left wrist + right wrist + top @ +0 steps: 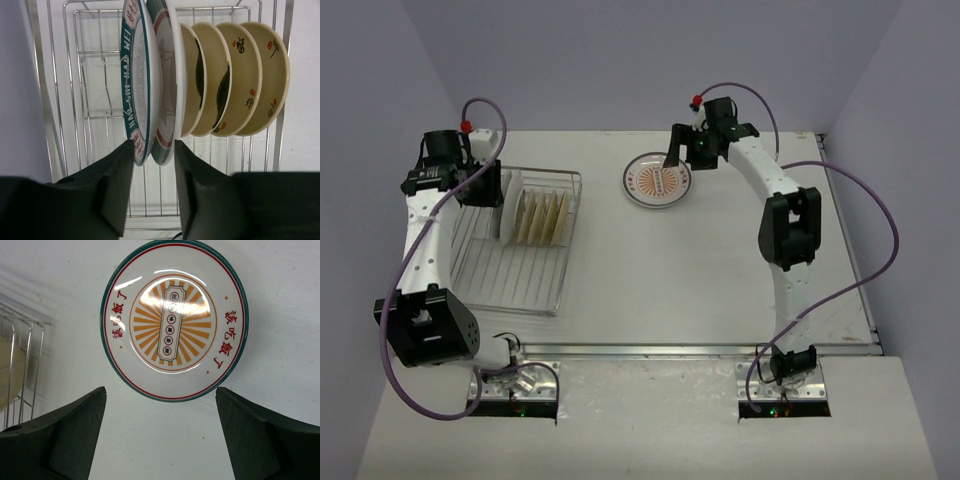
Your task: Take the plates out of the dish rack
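Observation:
The silver wire dish rack (520,270) lies at the left of the table. Two teal-rimmed plates (150,80) stand on edge at its far left end, with several tan plates (235,80) beside them. My left gripper (154,145) is closing on the rims of both teal-rimmed plates, not yet gripping them. In the top view it (492,188) is at the rack's far left corner. An orange-centred plate (174,320) lies flat on the table (658,182). My right gripper (161,395) is wide open and empty, just above it.
The rack's corner (20,365) shows at the left of the right wrist view. Purple cables loop from both arms. Grey walls enclose the table on three sides. The white tabletop (720,280) stretches between the rack and the right arm.

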Available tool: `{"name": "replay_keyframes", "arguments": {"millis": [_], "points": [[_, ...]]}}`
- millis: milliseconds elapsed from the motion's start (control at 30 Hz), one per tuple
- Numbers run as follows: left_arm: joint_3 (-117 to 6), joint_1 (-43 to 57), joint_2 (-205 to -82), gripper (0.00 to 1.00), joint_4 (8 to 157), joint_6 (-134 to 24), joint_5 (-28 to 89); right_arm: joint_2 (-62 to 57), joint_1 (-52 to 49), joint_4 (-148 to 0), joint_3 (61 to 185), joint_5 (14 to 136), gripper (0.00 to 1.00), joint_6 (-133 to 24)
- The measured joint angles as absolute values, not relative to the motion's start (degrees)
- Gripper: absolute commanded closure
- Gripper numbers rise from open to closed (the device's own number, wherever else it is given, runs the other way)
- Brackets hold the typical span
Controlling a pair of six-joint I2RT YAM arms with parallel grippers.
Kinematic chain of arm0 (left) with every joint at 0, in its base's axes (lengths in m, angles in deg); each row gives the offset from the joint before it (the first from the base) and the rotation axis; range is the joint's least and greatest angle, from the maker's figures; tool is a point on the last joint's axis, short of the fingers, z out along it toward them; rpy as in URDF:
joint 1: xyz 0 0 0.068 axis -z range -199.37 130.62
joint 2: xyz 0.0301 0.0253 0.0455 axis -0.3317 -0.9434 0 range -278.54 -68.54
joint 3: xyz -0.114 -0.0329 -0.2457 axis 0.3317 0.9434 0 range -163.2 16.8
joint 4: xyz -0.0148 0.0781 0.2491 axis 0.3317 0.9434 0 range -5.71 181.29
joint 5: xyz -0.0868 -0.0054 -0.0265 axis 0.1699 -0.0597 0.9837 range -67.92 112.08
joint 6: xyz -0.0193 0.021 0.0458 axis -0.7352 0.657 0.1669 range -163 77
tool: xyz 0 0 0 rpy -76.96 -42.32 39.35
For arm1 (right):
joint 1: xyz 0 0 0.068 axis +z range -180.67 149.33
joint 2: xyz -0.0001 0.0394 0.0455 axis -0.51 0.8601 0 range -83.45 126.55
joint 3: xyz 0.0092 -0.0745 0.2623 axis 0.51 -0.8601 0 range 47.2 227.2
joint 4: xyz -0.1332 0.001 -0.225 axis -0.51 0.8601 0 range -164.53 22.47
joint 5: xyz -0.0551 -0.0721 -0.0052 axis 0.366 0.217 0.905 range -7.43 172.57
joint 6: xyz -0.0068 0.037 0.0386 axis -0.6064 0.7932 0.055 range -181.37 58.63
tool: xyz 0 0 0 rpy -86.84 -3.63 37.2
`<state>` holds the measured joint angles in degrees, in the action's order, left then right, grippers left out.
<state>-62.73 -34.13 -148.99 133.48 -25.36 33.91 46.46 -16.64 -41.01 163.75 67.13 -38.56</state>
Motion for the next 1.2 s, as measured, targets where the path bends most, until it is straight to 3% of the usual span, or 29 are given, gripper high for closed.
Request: {"name": "replay_keyframes", "arguments": {"millis": [133, 233, 400, 500, 667, 800, 933, 1200], "points": [[-62.7, -34.4, -151.9, 0.88, 133.4, -24.7, 34.4, 42.4, -17.3, -41.0, 162.3, 67.1, 0.10, -39.1], [-62.7, -34.7, -153.5, 0.94, 132.9, -24.5, 34.7, 39.9, -17.7, -41.1, 160.4, 66.9, 0.10, -39.5], [-63.2, -34.8, -154.5, 0.83, 132.6, -23.6, 35.9, 36.8, -17.8, -40.8, 158.2, 65.8, 0.07, -40.0], [-63.6, -34.8, -156.2, 0.83, 131.6, -22.8, 37.0, 35.8, -17.8, -40.8, 157.8, 64.9, 0.01, -40.1], [-64.0, -34.9, -158.4, 0.99, 131.4, -22.2, 38.7, 34.9, -17.7, -40.3, 157.4, 63.0, 0.01, -40.0], [-67.4, -35.5, -159.4, 1.00, 134.6, -22.4, 41.6, 33.5, -17.7, -39.7, 157.1, 61.8, 0.01, -39.9], [-74.2, -36.2, -160.6, 1.00, 138.8, -23.6, 44.5, 31.6, -17.7, -39.7, 156.8, 60.0, 0.01, -39.6], [-98.9, -37.3, -163.3, 1.00, 143.0, -25.3, 49.6, 28.2, -17.7, -40.0, 155.6, 54.1, 0.01, -36.2]]}}
